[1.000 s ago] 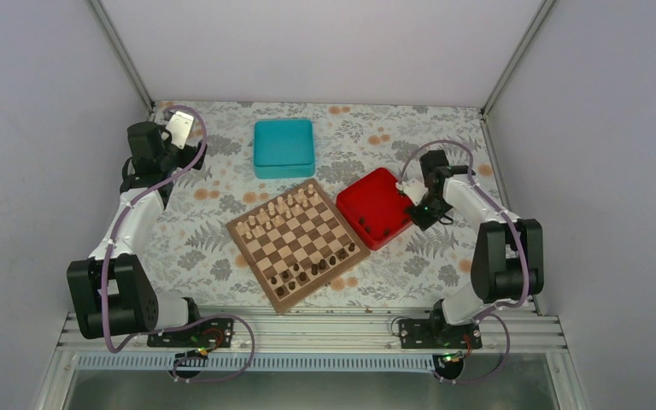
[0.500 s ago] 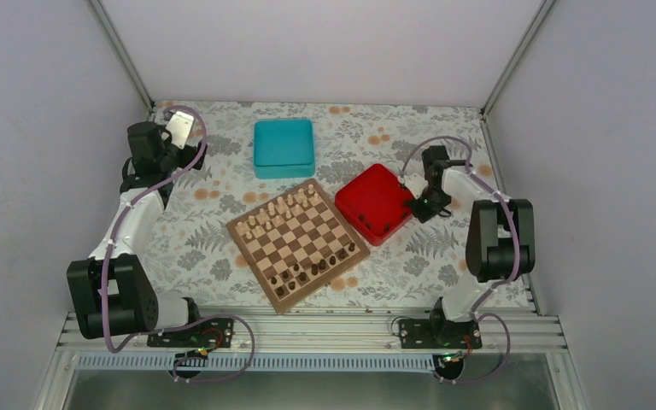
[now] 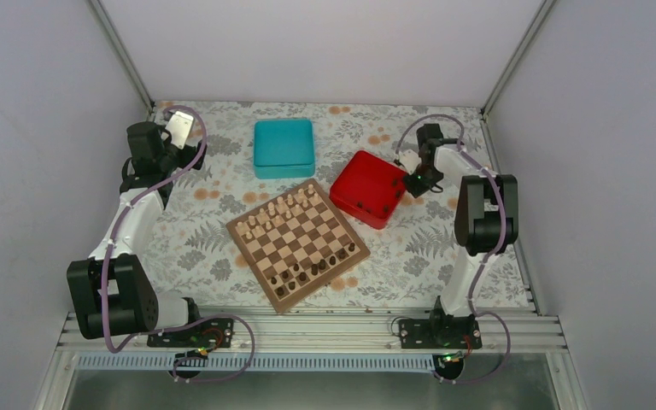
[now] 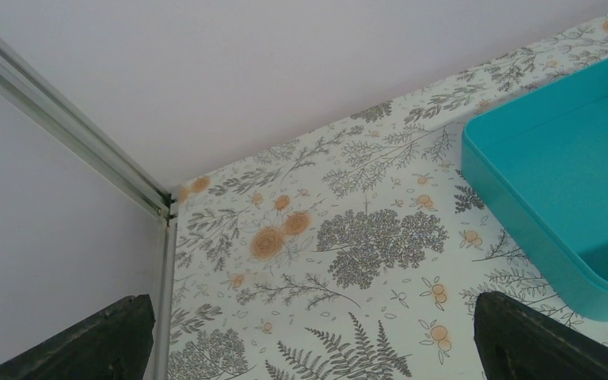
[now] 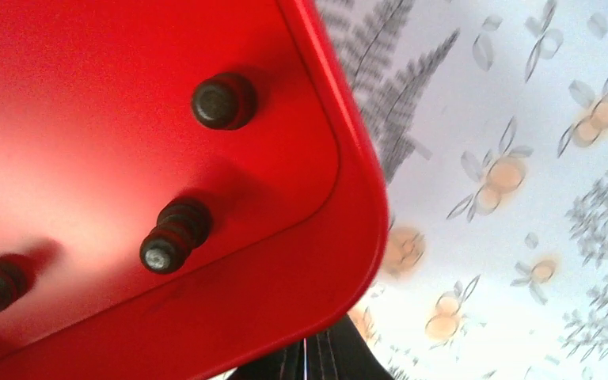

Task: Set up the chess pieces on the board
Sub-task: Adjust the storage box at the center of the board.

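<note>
Three dark chess pieces (image 5: 223, 101) at least sit in the red tray (image 5: 87, 103), which lies just off the right corner of the board (image 3: 295, 241). Most of the dark set stands along the board's near right edge, though the rows look incomplete, so the job seems mostly done. The pale pieces (image 3: 284, 207) line the opposite edge. The right gripper (image 3: 412, 181) appears pinched on the tray's right rim. The left gripper (image 4: 309, 340) hangs near the teal box (image 3: 284, 147), fingers wide apart.
</note>
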Controlling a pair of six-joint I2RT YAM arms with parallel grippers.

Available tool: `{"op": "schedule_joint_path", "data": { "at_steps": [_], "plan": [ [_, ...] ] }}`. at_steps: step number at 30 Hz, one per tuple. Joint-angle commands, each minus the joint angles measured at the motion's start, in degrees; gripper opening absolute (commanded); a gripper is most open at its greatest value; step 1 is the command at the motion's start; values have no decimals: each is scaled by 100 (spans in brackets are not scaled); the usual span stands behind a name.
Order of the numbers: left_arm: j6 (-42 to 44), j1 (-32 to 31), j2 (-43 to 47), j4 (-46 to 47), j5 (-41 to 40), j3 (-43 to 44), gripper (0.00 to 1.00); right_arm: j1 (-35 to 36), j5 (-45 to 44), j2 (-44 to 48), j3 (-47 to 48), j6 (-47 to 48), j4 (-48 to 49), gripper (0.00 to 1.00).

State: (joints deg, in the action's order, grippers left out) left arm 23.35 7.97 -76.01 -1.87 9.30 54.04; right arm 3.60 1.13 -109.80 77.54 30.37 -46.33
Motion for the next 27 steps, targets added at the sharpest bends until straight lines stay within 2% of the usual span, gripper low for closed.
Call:
{"op": "schedule_joint_path", "data": {
  "at_steps": [1,15,21,27],
  "plan": [
    [-24,38,53,108,64,-74,100,-30,203,-346,587,111,131,4],
    [-24,57,43,91,72,-58,100,406,409,-1209,2139,365,-79,4],
    [-33,56,34,99,85,-62,100,490,747,-970,2018,476,31,4],
    [-33,56,45,99,90,-61,100,538,430,-539,1688,389,272,4]
  ]
}}
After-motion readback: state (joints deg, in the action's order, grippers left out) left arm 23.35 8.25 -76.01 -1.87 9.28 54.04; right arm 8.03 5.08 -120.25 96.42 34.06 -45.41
